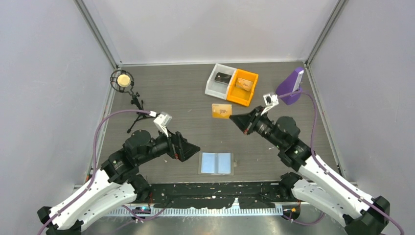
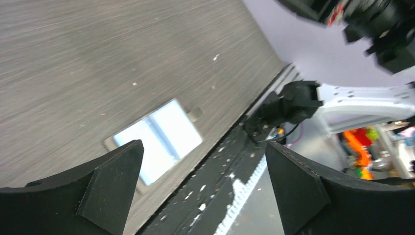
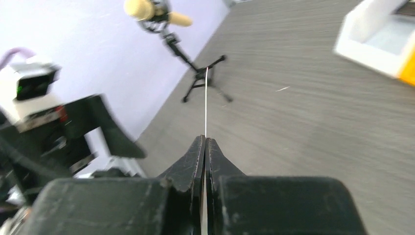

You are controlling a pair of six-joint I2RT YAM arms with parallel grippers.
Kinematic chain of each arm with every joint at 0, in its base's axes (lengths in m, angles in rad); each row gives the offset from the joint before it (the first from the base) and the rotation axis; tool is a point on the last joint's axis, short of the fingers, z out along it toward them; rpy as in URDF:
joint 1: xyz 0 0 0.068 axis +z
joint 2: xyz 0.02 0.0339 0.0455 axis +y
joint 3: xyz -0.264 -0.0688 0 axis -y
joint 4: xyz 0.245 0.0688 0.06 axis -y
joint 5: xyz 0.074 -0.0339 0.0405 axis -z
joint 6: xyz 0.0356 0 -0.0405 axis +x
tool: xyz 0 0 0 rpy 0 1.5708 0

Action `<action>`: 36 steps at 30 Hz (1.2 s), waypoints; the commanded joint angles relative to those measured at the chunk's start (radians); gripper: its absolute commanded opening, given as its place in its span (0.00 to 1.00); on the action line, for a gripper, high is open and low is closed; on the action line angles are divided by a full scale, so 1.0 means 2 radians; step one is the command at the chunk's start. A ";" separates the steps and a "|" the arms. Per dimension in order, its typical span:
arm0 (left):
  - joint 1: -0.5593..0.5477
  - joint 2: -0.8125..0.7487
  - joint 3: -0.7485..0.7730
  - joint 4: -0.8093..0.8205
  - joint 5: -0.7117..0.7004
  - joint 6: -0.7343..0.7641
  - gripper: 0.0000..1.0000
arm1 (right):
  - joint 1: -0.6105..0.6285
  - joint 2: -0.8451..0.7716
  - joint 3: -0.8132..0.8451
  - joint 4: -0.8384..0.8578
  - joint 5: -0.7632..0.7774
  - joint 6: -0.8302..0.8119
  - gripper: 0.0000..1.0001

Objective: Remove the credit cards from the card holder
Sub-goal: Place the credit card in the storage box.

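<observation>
The card holder (image 1: 217, 163) is seen lying open on the table (image 1: 176, 98) near its front edge, with two light blue panels turned up. The left gripper (image 1: 195, 148) is held just left of it, apart from it. An orange card (image 1: 221, 110) is pinched by its right edge in the closed tips of the right gripper (image 1: 232, 118). Behind the card, a white bin (image 1: 214, 91) and an orange bin (image 1: 238, 101) are set touching, side by side, something lying in each. A purple stand (image 1: 291, 87) is placed far right, a microphone (image 1: 122, 79) on a tripod far left.
</observation>
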State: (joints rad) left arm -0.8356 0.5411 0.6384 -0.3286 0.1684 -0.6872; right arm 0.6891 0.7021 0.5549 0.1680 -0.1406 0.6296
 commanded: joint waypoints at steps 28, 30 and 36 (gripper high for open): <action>0.002 -0.021 0.083 -0.247 -0.151 0.231 0.99 | -0.261 0.571 0.404 -0.049 0.057 0.034 0.05; 0.002 -0.026 0.082 -0.245 -0.153 0.231 0.99 | -0.262 0.582 0.411 -0.049 0.061 0.036 0.05; 0.002 -0.040 0.078 -0.245 -0.164 0.227 0.99 | -0.267 0.617 0.431 -0.055 0.053 0.043 0.05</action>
State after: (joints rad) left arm -0.8352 0.4793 0.8032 -0.8284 -0.1295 -0.2485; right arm 0.1658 1.9083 1.3563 0.0570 -0.0505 0.6914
